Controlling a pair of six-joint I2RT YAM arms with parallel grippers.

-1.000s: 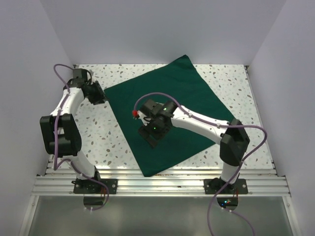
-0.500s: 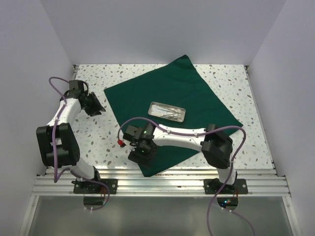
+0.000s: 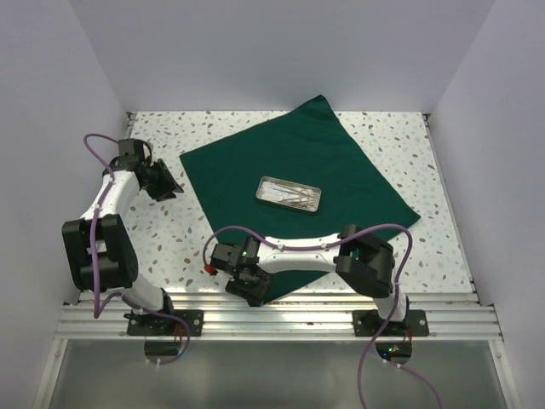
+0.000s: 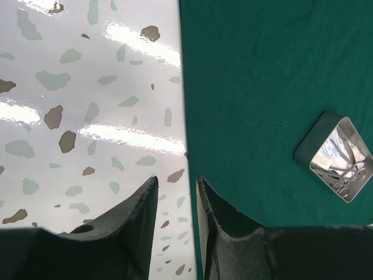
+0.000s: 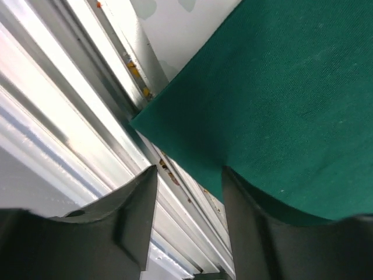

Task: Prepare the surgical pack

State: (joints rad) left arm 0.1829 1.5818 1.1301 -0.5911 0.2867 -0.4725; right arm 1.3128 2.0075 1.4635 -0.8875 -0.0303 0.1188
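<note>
The surgical pack (image 3: 341,162) is a dark green cloth lying spread flat as a big square, one corner toward me. A small metal tray (image 3: 289,193) of instruments rests near its middle. My left gripper (image 3: 170,187) hovers at the cloth's left corner. In the left wrist view the cloth's (image 4: 262,87) edge runs down into the gap of the left gripper (image 4: 177,179), whose jaws stand a little apart; the tray (image 4: 338,157) shows at the right. My right gripper (image 3: 254,294) is at the near corner. The right gripper (image 5: 189,169) is open, the cloth (image 5: 291,87) corner just ahead.
The speckled tabletop (image 3: 170,239) lies bare to the left of the cloth. An aluminium rail (image 3: 281,319) runs along the near edge, right under the right gripper, and fills the left of the right wrist view as the rail (image 5: 87,116). White walls close in three sides.
My right arm swung from the cloth's middle down to its near corner, uncovering the tray, and its jaws narrowed. My left gripper shifted slightly toward me at the left corner.
</note>
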